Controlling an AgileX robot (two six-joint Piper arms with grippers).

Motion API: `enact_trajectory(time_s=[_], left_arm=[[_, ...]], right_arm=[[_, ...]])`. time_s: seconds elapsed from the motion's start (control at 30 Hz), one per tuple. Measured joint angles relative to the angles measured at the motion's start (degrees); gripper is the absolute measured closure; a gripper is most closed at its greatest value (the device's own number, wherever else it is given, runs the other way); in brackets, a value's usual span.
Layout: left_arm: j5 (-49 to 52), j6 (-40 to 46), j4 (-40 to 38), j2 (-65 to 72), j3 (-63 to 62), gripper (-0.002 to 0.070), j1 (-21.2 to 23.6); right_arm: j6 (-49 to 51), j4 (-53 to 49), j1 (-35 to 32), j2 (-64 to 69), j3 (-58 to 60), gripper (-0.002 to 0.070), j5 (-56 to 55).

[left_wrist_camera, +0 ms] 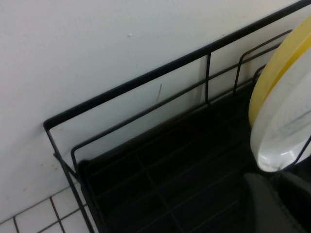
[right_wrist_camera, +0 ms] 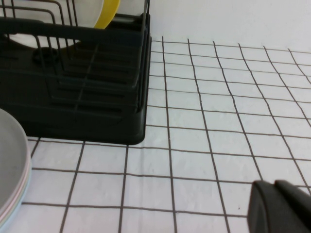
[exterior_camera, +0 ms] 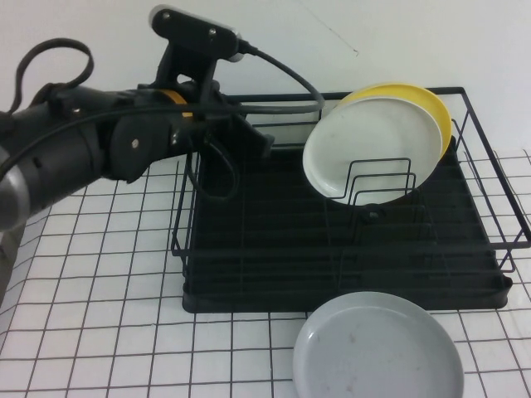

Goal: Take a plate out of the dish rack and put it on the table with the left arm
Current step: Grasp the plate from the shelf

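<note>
Left end effector hovers over the dish rack's far-left part, fingers together, holding nothing; they should part before reaching right toward the white plate, upright in the dividers before the yellow plate. Right end effector sits over the worktop; it is shut, holding nothing.

Lighting: bright, even, apparently overhead; soft shadows under the dish rack. Slight glare on the plate. Wrist views: near foreground blurred.
</note>
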Motion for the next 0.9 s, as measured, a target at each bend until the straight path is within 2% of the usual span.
enact_trajectory(time_s=[0.07, 0.13, 0.23, 0.3, 0.4, 0.6, 0.77, 0.9], left_arm=[[0.2, 0.6, 0.0, 2.2, -2.2, 0.0586, 0.0], [0.4, 1.1, 0.0, 4.4, -4.6, 0.0467, 0.0], [0.6, 2.2, -0.2, 8.1, -7.8, 0.0228, 0.0], [1.9, 2.9, -1.2, 10.6, -10.1, 0.0139, 0.0], [6.2, 3.6, -4.8, 13.7, -13.7, 0.0137, 0.0], [19.9, 7.0, -14.0, 18.2, -22.0, 0.0254, 0.0], [28.0, 14.5, -21.2, 19.5, -27.2, 0.0275, 0.0], [28.9, 19.6, -23.8, 19.9, -29.6, 0.0267, 0.0]], right_arm=[[0.0, 0.0, 0.0, 0.0, 0.0, 0.0679, 0.0], [0.0, 0.0, 0.0, 0.0, 0.0, 0.0679, 0.0], [0.0, 0.0, 0.0, 0.0, 0.0, 0.0679, 0.0], [0.0, 0.0, 0.0, 0.0, 0.0, 0.0679, 0.0], [0.0, 0.0, 0.0, 0.0, 0.0, 0.0679, 0.0], [0.0, 0.0, 0.0, 0.0, 0.0, 0.0679, 0.0], [0.0, 0.0, 0.0, 0.0, 0.0, 0.0679, 0.0], [0.0, 0.0, 0.0, 0.0, 0.0, 0.0679, 0.0]])
